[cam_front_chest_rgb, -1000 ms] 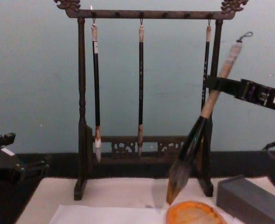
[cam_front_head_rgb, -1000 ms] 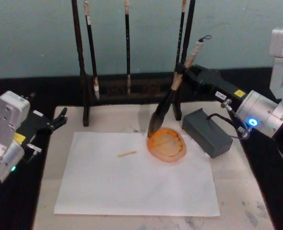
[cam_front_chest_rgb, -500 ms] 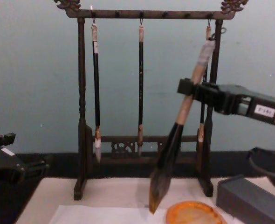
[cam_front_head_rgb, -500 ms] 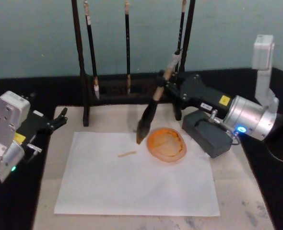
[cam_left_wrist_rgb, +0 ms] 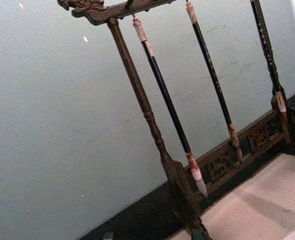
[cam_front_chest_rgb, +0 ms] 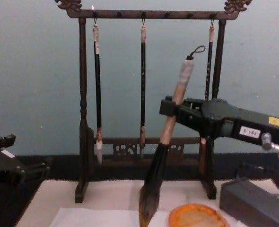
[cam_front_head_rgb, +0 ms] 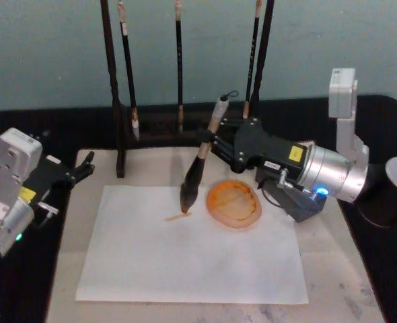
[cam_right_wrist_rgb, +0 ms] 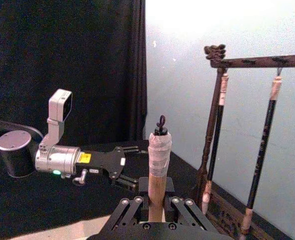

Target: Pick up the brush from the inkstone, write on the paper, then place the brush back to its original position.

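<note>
- Over the far-left rim of the inkstone (cam_front_head_rgb: 233, 202) is where the tuft had hung a second before; by this moment I had swung it leftward, clear of the orange dish and out over the paper (cam_front_head_rgb: 185, 259).
- My right gripper (cam_front_head_rgb: 210, 138) stayed clamped on the pale handle of the brush (cam_front_head_rgb: 200, 165). The right wrist view showed the jaws pressed to either side of the handle (cam_right_wrist_rgb: 157, 172), with the cord loop standing above them.
- The brush had also come lower and stood more upright than before, though it still leaned with its top toward the rack (cam_front_chest_rgb: 82, 118) and its bristles pointing down and to my left.
- Its tip sat just beside the short tan mark (cam_front_head_rgb: 178, 217) on the sheet. Whether the bristles were actually touching the paper I could not tell, since in the chest view the tuft (cam_front_chest_rgb: 148, 208) ran down to the very bottom edge.
- I judged that the lift from the inkstone was done and the writing was about to begin or only just beginning; a little more descent looked to be needed before drawing a stroke.
- The return to the inkstone was not yet done, and it lay just to the right of the tip.
- My left gripper (cam_front_head_rgb: 85, 165) sat parked at the left edge of the felt mat (cam_front_head_rgb: 333, 269), fingers apart and holding nothing.
</note>
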Tool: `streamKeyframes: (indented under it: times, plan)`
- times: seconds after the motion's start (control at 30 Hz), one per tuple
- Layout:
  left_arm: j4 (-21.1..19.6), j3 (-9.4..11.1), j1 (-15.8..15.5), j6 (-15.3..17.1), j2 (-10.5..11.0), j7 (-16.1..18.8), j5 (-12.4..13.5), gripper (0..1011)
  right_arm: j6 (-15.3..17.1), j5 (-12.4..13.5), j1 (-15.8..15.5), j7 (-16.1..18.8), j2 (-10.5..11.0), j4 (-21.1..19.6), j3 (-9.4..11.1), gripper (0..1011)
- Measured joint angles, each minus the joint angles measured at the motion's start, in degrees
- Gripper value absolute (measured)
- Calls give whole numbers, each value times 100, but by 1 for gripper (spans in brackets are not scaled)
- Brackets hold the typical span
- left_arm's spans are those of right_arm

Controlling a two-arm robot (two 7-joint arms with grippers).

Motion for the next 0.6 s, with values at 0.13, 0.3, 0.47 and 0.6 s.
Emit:
streamKeyframes:
  times: [0.13,0.3,0.47,0.6]
  plan:
    - [0,0,0,0,0,0,0,1010,-44,-66,28,31,-68,112,-24,163]
    - [0,0,0,0,0,0,0,1010,-83,-136,49,24,-145,215,-34,163]
    - [0,0,0,0,0,0,1,1010,-131,-225,59,-22,-199,291,-35,163]
    - [0,0,0,0,0,0,0,1010,-152,-278,64,-49,-221,321,-23,163]
